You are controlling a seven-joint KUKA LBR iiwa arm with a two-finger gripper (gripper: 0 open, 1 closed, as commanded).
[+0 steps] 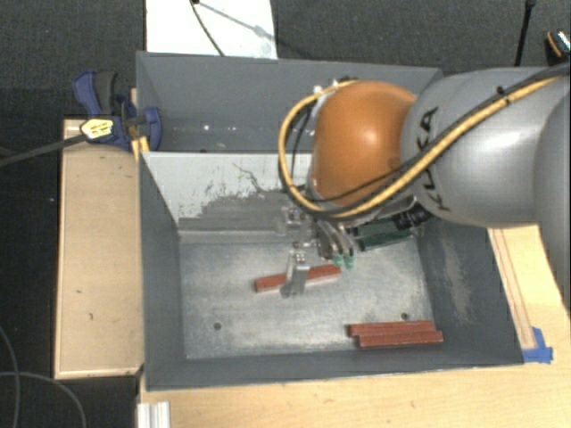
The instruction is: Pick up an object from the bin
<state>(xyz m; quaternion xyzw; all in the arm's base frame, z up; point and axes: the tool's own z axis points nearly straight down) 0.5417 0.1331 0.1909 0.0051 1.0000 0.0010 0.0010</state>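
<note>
gripper [295,280] sits right on the thin red-brown stick [268,283] lying flat mid-floor of the bin [223,324], can't tell if the claw is open or closed; stick looks light, stiff and low, so pinch across its narrow width near the middle.
</note>
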